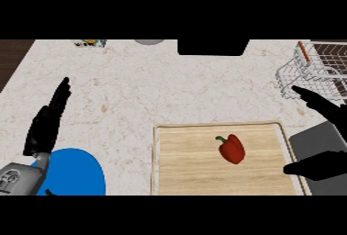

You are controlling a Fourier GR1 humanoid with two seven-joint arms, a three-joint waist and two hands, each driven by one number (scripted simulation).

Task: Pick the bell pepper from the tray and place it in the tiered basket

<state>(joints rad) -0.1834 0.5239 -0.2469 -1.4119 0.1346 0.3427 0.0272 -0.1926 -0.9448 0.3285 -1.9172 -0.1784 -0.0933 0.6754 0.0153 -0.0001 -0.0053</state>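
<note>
The right hand (325, 106) holds nothing, its fingers spread wide with the thumb low, at the right rim of the tray (169, 156); its palm is cut off at the view's edge. The left hand (46, 126) shows at the left over the tabletop (169, 87), fingers straight and empty, its forearm covering part of a blue plate (78, 172). The bell pepper (232, 148) lies on the tray, apart from both hands, and the wire basket (305, 75) at the far right is partly out of view
</note>
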